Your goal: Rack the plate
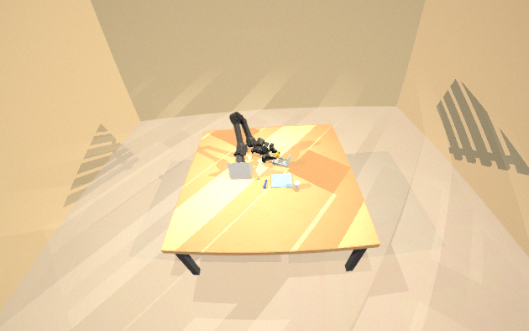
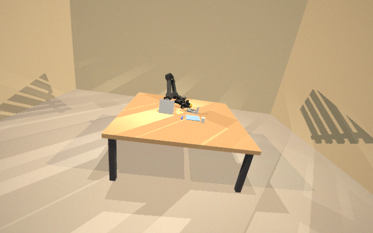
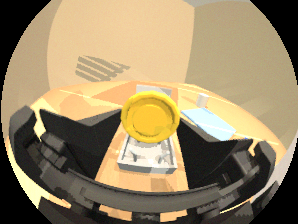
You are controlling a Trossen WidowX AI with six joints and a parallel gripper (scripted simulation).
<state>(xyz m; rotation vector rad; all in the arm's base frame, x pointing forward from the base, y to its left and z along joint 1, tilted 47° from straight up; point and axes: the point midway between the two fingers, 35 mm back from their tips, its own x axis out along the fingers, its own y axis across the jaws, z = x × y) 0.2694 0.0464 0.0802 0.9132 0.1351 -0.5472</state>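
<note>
Wrist view: a yellow plate (image 3: 149,117), round with a raised rim and a paler flat centre, faces the camera edge-up at the centre of the frame. The gripper (image 3: 149,137) is clamped on it, its two dark fingers spreading toward the lower left and lower right. Directly below the plate lies the grey dish rack (image 3: 150,155), its rails running away from the camera; the plate hangs above the rack, and whether they touch cannot be told. A pale blue sheet (image 3: 205,120) appears right of centre.

Top view: the black arm (image 1: 240,132) reaches from the far side of the wooden table (image 1: 269,227) toward the rack (image 1: 282,160), just above the frame's centre. A speck of yellow (image 1: 277,149) marks the plate at the gripper (image 1: 273,152). Below the rack lie the blue sheet (image 1: 281,181), a small blue item (image 1: 264,184) and a white cup (image 1: 296,185); a grey upright panel (image 1: 240,170) stands to the left.
</note>
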